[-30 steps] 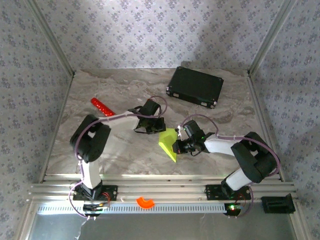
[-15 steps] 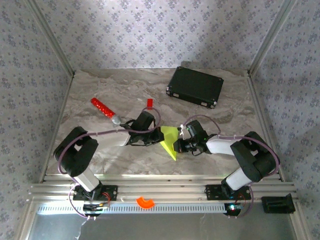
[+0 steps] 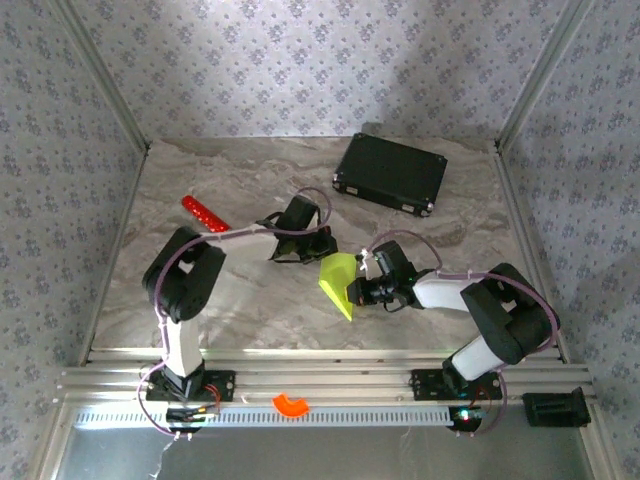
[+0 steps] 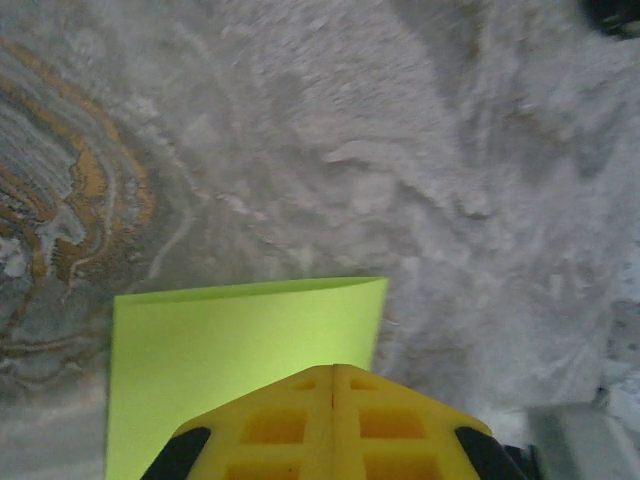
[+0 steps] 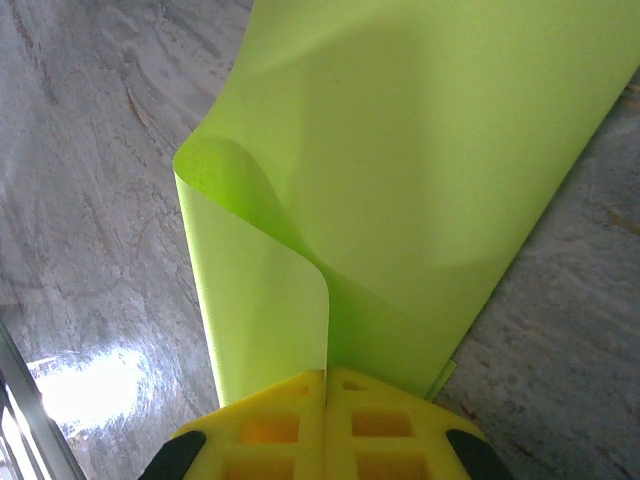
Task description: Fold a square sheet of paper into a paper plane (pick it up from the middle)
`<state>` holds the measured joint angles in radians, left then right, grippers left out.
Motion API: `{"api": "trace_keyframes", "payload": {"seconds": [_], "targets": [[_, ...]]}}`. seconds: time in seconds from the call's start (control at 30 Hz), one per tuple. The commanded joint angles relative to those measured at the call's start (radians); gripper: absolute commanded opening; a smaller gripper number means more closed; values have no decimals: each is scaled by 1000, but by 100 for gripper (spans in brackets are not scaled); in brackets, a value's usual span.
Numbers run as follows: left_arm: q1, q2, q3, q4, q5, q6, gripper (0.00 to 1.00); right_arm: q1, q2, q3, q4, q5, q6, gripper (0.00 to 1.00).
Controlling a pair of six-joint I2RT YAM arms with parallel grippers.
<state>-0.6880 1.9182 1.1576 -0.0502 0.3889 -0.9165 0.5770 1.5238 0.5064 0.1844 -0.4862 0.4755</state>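
1. Two things changed in the last second. The left arm, stretched low half a second ago with its gripper against the sheet, has drawn back into a bent pose. Its last sliver of finger gap has also closed.
2. Left gripper now sits just up and left of the sheet. In its wrist view the yellow fingers meet flush, tips over the sheet rather than pinching it. I cannot tell whether they touch it.
3. Right gripper has barely shifted. Its fingers are clamped on the sheet's right side, and the paper comes straight out of their seam in its wrist view.
4. My reading is that the left made a pressing pass and is resetting while the right anchors. Folding looks early, with no dart shape yet.
5. The sheet lies mid-table between the two grippers. From above it is a lime wedge, its point toward the near edge.
6. Seen from the right wrist, it bends over itself in a soft rounded loop with one flap curling, not yet creased flat.
7. Seen from the left wrist, it shows a straight top edge and a square corner.
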Motion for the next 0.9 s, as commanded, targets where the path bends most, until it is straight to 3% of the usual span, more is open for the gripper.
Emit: {"api": "trace_keyframes", "payload": {"seconds": [0.0, 0.63, 0.87], "targets": [[-3, 52, 30, -78, 23, 41, 3, -6, -8, -17, -34, 13, 6, 3], [-2, 81, 14, -145, -21, 62, 1, 5, -59, -4, -92, 41, -10, 4], [-5, 85, 20, -143, -13, 67, 1, -5, -8, 2, -71, 26, -19, 4]]}}
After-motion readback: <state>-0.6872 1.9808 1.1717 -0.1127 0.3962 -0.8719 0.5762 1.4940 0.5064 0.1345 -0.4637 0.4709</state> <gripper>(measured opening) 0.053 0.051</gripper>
